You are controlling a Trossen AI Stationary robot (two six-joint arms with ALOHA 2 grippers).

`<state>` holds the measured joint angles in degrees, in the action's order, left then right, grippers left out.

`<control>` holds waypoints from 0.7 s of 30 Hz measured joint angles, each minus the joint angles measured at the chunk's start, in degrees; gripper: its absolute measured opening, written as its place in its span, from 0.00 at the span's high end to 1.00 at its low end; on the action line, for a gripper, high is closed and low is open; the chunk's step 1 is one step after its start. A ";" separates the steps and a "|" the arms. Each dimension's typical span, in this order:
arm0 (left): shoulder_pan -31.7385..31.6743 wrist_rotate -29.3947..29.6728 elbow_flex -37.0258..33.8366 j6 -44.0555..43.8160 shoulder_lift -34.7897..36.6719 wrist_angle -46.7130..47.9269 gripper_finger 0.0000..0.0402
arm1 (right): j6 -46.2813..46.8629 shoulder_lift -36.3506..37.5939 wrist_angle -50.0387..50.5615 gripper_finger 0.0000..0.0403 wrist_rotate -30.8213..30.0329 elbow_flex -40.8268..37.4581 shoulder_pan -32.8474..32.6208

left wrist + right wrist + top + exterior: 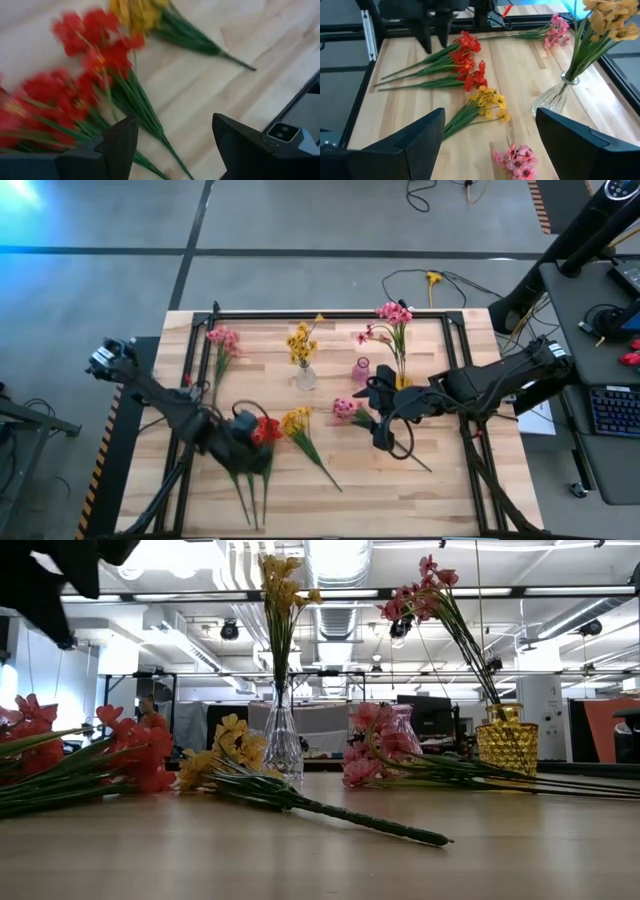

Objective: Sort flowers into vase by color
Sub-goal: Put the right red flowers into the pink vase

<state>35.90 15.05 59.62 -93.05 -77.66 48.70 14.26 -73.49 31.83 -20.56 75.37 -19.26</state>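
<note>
**Hazards on the sorting surface, nearest item first**

1. Loose yellow sprig (240, 755): lies flat on the wooden surface (400, 500), its long stem toward us. We judge a low sweep by either arm could roll it aside.
2. Red sprigs (262, 435): lie bunched, stems overlapping. The left end effector (172, 145) hovers just over them, fingers spread and empty. We expect a close here to catch two or more stems.
3. Loose pink sprig (516, 162): lies just under the right end effector (490, 137), also spread and empty. A grip on the blossoms rather than the stem may slip.
4. Clear glass vase (282, 745) with yellow stems: narrow and top-heavy; a nudge could tip it.
5. Gold vase (507, 745) with pink stems: leaning sprays may snag a passing arm.
6. Far pink sprig (222, 340): well apart from the rest.
</note>
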 joint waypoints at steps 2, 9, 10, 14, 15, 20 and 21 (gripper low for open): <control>1.27 0.42 2.27 -1.86 -3.75 0.27 0.41 | -0.33 0.00 -0.08 0.23 0.02 0.00 -0.27; 2.69 0.25 10.98 -2.46 -16.09 3.32 0.41 | -0.75 0.00 0.35 0.22 0.04 0.00 -1.56; 2.71 -0.14 12.12 -2.44 -17.69 3.93 0.41 | -0.74 0.00 0.80 0.22 0.04 0.00 -1.83; 2.71 -2.19 14.60 -3.15 -22.89 6.09 0.41 | -0.74 0.00 1.34 0.22 0.02 0.00 -2.95; 2.73 -2.56 14.76 -3.46 -23.87 5.54 0.41 | -0.75 0.00 1.34 0.22 0.02 0.00 -3.27; 2.96 -3.87 13.95 -5.35 -26.57 5.44 0.41 | -0.76 0.02 1.36 0.21 0.02 0.00 -4.89; 2.98 -4.06 13.71 -5.64 -26.85 5.42 0.41 | -0.76 0.02 1.37 0.22 0.02 0.00 -5.22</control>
<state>38.88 10.99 73.33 -98.69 -104.51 54.11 13.50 -73.47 33.20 -20.53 75.37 -24.48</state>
